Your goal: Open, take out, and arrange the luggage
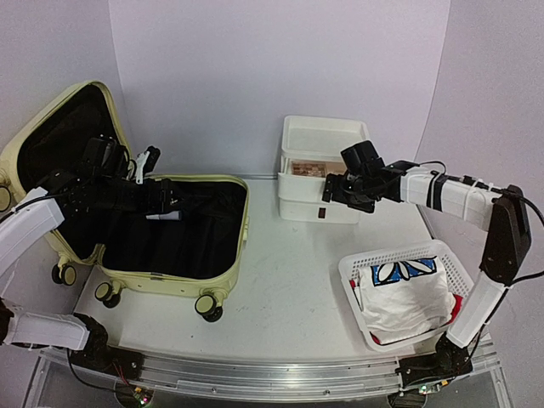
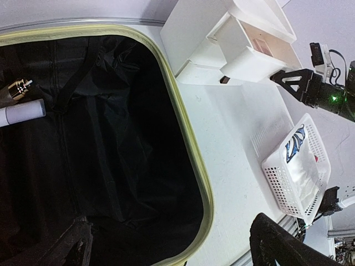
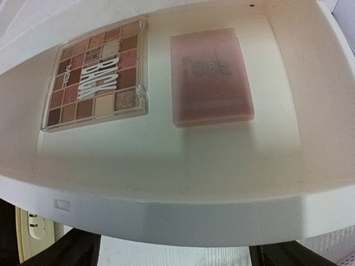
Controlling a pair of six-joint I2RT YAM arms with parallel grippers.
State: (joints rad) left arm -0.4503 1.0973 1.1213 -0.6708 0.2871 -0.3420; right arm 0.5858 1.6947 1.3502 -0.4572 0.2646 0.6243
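At the left of the frame, the open suitcase point(image 1: 170, 283) lies directly beneath the left pincer point(image 2: 169, 246), whose fingers are spread wide.

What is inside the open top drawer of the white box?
An eyeshadow palette and a flat pink case lie side by side, not touching. Nothing inside the lower drawers can be seen.

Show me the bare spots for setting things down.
Bare tabletop lies between the luggage and the basket, in front of the drawer box. The basket is full of cloth; the left side is all luggage.
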